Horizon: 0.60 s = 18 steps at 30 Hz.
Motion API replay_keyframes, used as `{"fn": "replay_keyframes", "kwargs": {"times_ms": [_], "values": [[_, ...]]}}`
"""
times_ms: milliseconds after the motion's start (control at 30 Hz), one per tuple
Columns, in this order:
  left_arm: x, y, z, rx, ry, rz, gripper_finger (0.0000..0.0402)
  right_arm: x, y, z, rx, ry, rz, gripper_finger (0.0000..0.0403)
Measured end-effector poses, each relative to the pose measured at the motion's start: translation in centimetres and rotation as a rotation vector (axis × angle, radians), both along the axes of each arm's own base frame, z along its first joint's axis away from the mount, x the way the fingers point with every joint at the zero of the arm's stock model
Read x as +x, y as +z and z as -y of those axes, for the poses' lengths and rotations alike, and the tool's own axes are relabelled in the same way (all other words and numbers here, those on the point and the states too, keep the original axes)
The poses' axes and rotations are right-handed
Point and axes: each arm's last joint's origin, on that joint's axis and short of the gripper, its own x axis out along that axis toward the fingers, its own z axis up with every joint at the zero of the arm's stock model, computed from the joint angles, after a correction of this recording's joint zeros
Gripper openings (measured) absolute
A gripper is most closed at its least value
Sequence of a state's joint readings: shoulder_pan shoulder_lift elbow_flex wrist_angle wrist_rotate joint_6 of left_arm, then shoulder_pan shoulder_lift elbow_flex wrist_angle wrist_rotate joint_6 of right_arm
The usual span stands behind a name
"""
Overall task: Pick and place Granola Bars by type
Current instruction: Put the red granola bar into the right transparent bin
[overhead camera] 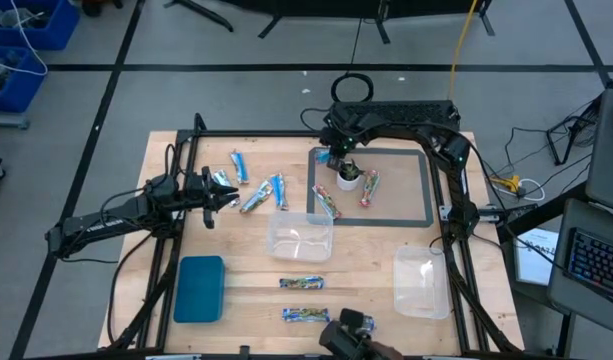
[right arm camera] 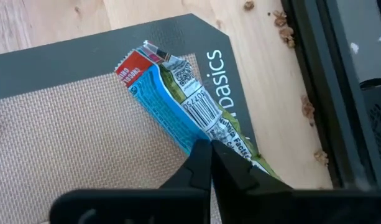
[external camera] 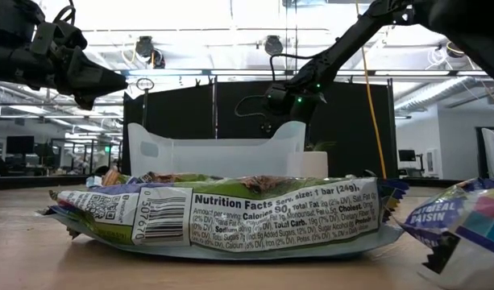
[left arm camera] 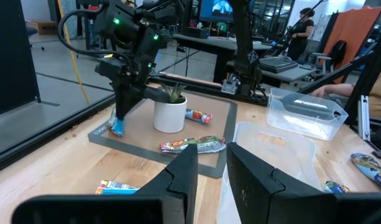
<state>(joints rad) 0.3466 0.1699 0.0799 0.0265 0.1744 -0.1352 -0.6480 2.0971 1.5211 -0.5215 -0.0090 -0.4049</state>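
Nearest the desk's (overhead camera: pixel 246 270) front edge lay two patterned bars (overhead camera: pixel 302 284), with a blue tray (overhead camera: pixel 200 288) at eight o'clock. At nine o'clock the left fingers (overhead camera: pixel 229 197) hovered slightly apart, holding nothing, beside loose blue bars (overhead camera: pixel 277 190). At twelve o'clock, on the mat's (overhead camera: pixel 406 218) far corner, the right fingers (right arm camera: pixel 210 163) had pinched together on a blue bar (right arm camera: pixel 171 106) beside the pot (overhead camera: pixel 348 178).

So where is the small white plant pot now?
In the high view the white plant pot stands on the grey mat, near its far left corner, just beside the right gripper.
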Motion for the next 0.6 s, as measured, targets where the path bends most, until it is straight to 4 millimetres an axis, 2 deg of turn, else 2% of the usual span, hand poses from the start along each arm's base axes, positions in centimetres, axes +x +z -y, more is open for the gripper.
{"fn": "replay_keyframes", "kwargs": {"times_ms": [400, 600], "values": [[0.0, 0.0, 0.0, 0.000, -0.001, 0.001, 0.0093, 0.6, 3.0, -1.3, -0.121, 0.066, 0.029, 0.0000], [0.0, 0.0, 0.0, 0.000, 0.000, 0.000, 0.0093, 1.1, 2.9, -2.0, -0.056, 0.075, 0.084, 0.0009]]}}
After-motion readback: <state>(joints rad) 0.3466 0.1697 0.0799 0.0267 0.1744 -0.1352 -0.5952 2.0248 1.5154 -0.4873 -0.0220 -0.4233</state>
